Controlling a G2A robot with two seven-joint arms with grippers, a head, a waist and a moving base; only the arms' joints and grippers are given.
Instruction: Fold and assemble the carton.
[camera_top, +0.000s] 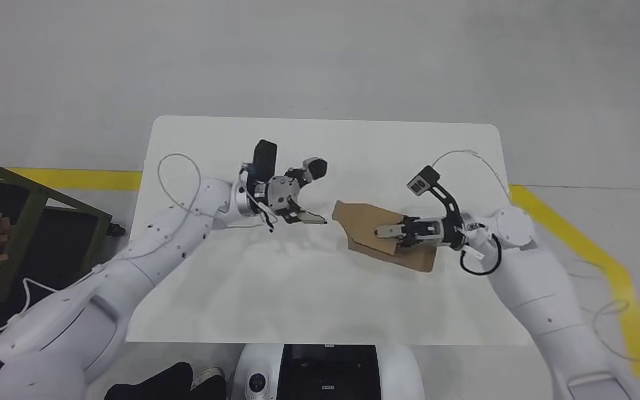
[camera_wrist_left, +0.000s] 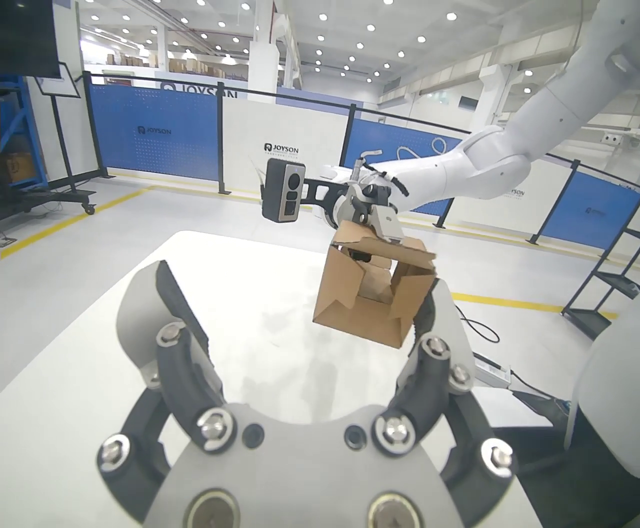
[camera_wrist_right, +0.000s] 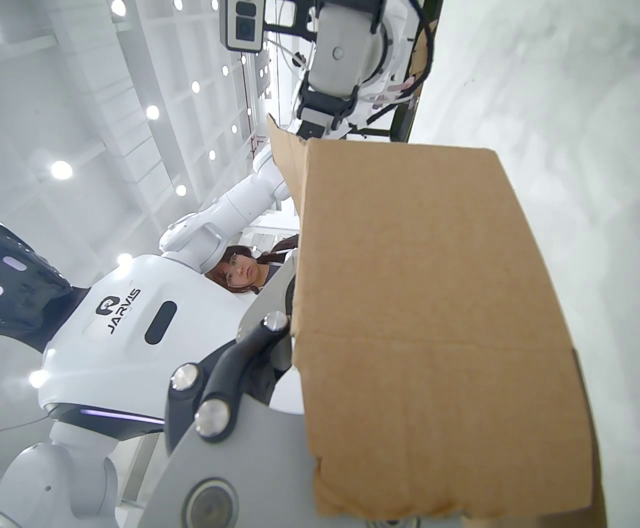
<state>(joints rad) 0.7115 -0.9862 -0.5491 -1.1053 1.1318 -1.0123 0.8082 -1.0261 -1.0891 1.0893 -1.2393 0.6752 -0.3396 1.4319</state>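
A brown carton (camera_top: 380, 236) is held off the white table (camera_top: 250, 290), right of centre. It is partly opened into a box, and its open end with loose flaps (camera_wrist_left: 372, 295) faces my left gripper. My right gripper (camera_top: 392, 231) is shut on the carton's upper panel (camera_wrist_left: 385, 227). In the right wrist view one carton wall (camera_wrist_right: 430, 325) lies close in front, with one finger (camera_wrist_right: 272, 312) beside its edge and the other finger hidden. My left gripper (camera_top: 318, 191) hangs open a short way left of the carton, not touching it, its fingers (camera_wrist_left: 172, 295) spread wide.
Thin white cables loop over the table by the left arm (camera_top: 165, 175) and near the right arm (camera_top: 470, 158). A dark rack (camera_top: 45, 215) stands off the table's left edge. Bare table surface lies in front of and behind the carton.
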